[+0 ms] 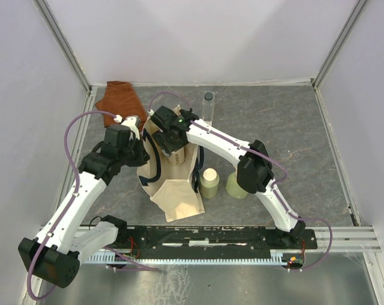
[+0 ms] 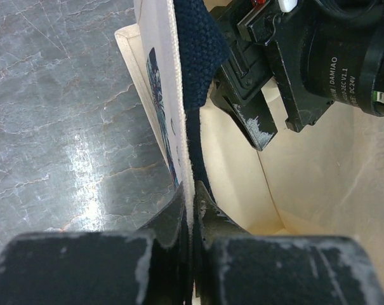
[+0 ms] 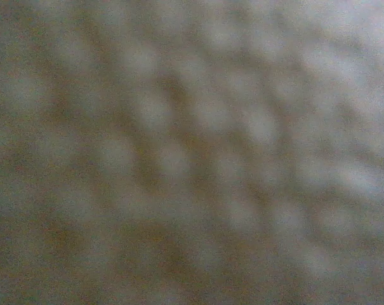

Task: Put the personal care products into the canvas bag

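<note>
Bag: the canvas bag stands mid-table, mouth open upward, with a navy handle at its rim.
Left gripper: clamped on the bag's left rim, cloth pinched between its fingers.
Right gripper: dipped into the bag mouth; its opening and any load cannot be told.
Open room: bare table to the right. A near pale green bottle stands just beside the bag's right side, a far pale green bottle beyond it. The slim clear bottle is upright by the back edge, and the rust-brown cloth lies back-left.
Views: the left wrist and the top view show the bag's inner wall; the right wrist shows blurred weave.
Surface: grey marbled top, pale walls.
</note>
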Motion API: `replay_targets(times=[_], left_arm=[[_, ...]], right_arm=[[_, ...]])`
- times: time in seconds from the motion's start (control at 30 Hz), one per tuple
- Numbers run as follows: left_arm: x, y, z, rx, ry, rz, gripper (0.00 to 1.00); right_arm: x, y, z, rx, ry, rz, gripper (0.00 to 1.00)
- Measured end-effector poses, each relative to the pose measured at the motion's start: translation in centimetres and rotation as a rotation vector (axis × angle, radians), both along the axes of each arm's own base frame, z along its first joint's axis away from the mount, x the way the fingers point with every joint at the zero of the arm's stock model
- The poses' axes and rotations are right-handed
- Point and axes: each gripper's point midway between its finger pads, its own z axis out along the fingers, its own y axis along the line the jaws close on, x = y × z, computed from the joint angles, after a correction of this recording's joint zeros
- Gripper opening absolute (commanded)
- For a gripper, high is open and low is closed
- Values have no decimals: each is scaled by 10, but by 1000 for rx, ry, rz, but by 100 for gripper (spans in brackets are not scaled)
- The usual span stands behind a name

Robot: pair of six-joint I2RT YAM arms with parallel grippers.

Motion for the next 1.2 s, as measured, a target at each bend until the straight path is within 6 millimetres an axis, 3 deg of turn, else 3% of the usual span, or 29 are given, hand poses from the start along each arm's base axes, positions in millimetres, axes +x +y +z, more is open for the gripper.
replay_targets(times=[0.17,0.63,0.73,0.87,0.97,1.2], left_arm=[[0,0,0,0,0,0,3],[0,0,0,-1,-1,0,3],[1,0,1,-2,-6,0,3],[2,-1,2,-4,-12,0,3],[3,-1,2,-4,-13,0,3],[3,-1,2,-3,-12,1,3]], right_arm=[[1,1,0,3,-2,0,58],[-5,-15,16,-24,0,-6,88],[-4,-16,32,-5,-20,-5,99],[-3,-15,84,86,-94,-1,100],[-3,-15,111,134,-133,-1,100],[-9,-35,147,159,-199,-23,100]])
